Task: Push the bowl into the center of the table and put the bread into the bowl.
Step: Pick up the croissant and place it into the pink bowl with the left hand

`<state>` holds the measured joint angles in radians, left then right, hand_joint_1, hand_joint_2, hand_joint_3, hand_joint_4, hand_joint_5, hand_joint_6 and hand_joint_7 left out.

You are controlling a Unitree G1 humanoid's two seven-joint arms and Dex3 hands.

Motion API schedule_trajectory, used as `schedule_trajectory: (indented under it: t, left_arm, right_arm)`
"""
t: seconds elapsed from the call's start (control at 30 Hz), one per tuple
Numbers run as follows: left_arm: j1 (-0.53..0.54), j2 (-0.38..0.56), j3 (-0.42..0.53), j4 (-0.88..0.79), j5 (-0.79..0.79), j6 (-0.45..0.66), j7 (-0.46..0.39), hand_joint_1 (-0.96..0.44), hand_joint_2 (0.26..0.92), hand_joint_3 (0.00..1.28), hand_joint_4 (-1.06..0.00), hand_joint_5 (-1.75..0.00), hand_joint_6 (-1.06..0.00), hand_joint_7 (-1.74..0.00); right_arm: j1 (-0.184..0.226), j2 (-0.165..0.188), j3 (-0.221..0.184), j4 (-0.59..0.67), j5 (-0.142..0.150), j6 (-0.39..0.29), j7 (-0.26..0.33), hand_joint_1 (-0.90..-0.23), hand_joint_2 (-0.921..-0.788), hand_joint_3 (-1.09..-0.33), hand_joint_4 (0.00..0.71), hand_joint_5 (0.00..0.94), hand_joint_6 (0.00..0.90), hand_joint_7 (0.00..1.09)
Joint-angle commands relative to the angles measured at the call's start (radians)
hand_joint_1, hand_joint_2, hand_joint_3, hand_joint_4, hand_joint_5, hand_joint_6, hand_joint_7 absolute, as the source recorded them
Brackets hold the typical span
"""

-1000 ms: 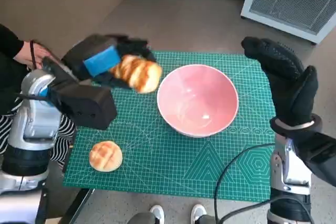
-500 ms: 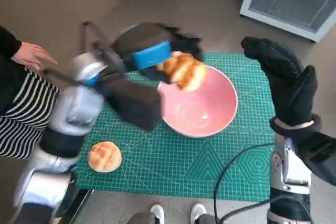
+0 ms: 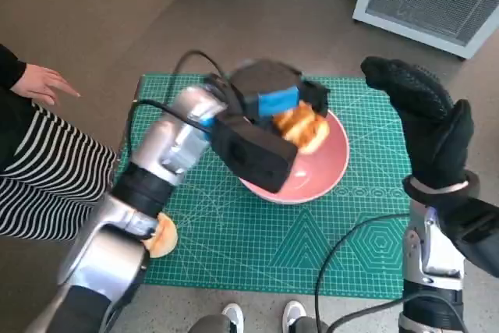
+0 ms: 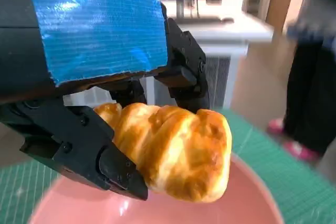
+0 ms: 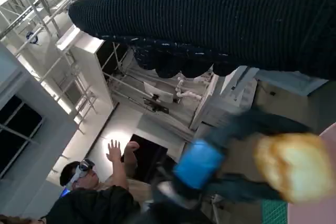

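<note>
The left hand [image 3: 273, 95] grips the bread [image 3: 302, 127] between its black fingers [image 4: 105, 161], holding it just above the hollow of the bowl [image 3: 331, 171], so a release would likely drop it inside; the bowl sits near the middle of the green mat [image 3: 234, 232] on the tabletop, so the push looks done. The right hand [image 3: 425, 126] stands raised beside the bowl, fingers apart and holding nothing, out of the way. A second bun [image 3: 162, 235] lies on the mat, well apart from the bowl, partly hidden by the left arm.

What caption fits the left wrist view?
Left hand holds a golden bread roll just above the pink bowl.
</note>
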<state>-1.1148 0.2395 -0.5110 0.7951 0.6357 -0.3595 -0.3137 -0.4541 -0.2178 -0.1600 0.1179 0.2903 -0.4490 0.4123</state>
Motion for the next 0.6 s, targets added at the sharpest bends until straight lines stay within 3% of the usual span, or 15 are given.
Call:
schedule_trajectory:
  t: [0.03,0.17,0.2,0.27,0.37,0.47,0.6]
  left_arm:
    - [-0.042,-0.041,-0.041,0.09,0.036,-0.008,0.014,0.0,0.92,0.08,-0.7,-1.23,-0.6,-1.13]
    - [-0.049,-0.063,-0.046,0.141,0.029,0.013,-0.021,0.0,0.921,0.16,-0.62,-1.32,-0.49,-1.22]
    - [-0.05,-0.065,-0.046,0.148,0.027,0.017,-0.029,-0.02,0.898,0.16,-0.56,-1.18,-0.45,-1.12]
    - [-0.05,-0.071,-0.038,0.153,0.013,0.044,-0.065,-0.1,0.857,0.09,-0.43,-0.59,-0.4,-0.66]
    - [-0.048,-0.07,-0.021,0.145,-0.011,0.075,-0.117,-0.17,0.834,0.04,-0.31,-0.19,-0.37,-0.31]
    - [-0.041,-0.055,-0.002,0.11,-0.038,0.098,-0.177,-0.24,0.812,0.01,-0.22,-0.06,-0.33,-0.16]
    - [-0.024,-0.018,0.03,0.042,-0.087,0.104,-0.258,-0.31,0.798,0.0,-0.15,-0.02,-0.31,-0.09]
  right_arm:
    - [0.022,-0.004,-0.003,0.002,-0.009,0.006,-0.009,-0.691,-0.921,-0.667,0.158,0.0,0.055,0.45]
    - [0.022,-0.003,-0.001,-0.001,-0.011,0.008,-0.014,-0.688,-0.921,-0.668,0.157,0.0,0.055,0.45]
    - [0.021,-0.003,-0.001,-0.001,-0.012,0.008,-0.015,-0.688,-0.921,-0.668,0.157,0.0,0.055,0.45]
    - [0.02,-0.003,0.0,-0.001,-0.012,0.009,-0.016,-0.687,-0.921,-0.668,0.157,0.0,0.055,0.45]
    - [0.018,-0.002,0.002,-0.001,-0.013,0.009,-0.018,-0.687,-0.921,-0.668,0.157,0.0,0.055,0.45]
    - [0.016,-0.002,0.003,-0.003,-0.012,0.012,-0.02,-0.686,-0.921,-0.668,0.157,0.0,0.055,0.45]
    - [0.015,-0.002,0.005,-0.007,-0.011,0.016,-0.022,-0.686,-0.921,-0.669,0.157,0.0,0.054,0.45]
